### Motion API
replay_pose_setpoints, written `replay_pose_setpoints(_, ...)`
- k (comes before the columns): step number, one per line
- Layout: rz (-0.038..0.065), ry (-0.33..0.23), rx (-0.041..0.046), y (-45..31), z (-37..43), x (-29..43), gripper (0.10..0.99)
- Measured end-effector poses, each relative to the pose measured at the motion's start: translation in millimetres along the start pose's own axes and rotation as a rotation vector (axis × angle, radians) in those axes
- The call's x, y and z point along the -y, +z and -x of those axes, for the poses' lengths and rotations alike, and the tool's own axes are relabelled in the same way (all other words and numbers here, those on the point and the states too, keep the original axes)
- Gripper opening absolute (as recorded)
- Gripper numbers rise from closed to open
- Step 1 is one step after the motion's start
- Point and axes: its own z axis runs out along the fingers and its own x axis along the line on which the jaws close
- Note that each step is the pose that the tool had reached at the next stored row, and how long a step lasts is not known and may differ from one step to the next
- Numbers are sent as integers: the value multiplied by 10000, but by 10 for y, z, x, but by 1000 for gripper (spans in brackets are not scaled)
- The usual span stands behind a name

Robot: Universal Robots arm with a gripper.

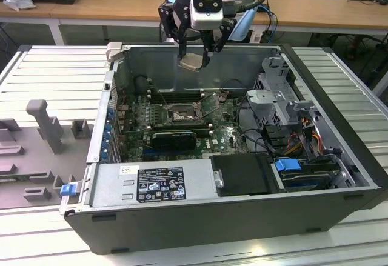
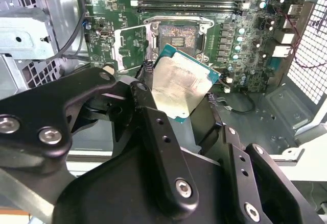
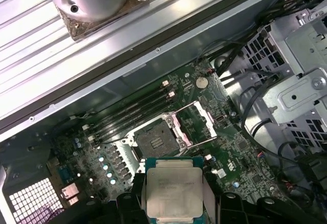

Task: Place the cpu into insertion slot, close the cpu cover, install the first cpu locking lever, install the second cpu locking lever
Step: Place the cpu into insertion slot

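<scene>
My gripper (image 1: pixel 194 59) hangs above the open computer case, shut on the cpu (image 1: pixel 190 62), a small square chip with a pale metal face. In both wrist views the cpu (image 2: pixel 180 83) (image 3: pixel 173 191) sits clamped by its edges between the black fingers (image 2: pixel 148 112). Well below it lies the insertion slot (image 1: pixel 179 115) (image 2: pixel 179 36) (image 3: pixel 155 140), a square black socket on the green board, uncovered. The cpu cover (image 2: pixel 132 44) (image 3: pixel 198 123) is swung open to one side of the socket.
Long black memory slots (image 1: pixel 176 96) run along the far side of the socket and a long black card (image 1: pixel 174 139) along the near side. A metal drive cage (image 1: pixel 276 93) with cables fills the exterior view's right. A black box (image 1: pixel 242 174) and the case walls (image 1: pixel 200 57) close in the bay.
</scene>
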Motion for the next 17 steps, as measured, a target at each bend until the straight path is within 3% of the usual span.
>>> replay_pose_setpoints(17,15,751,67,1,0,0,533)
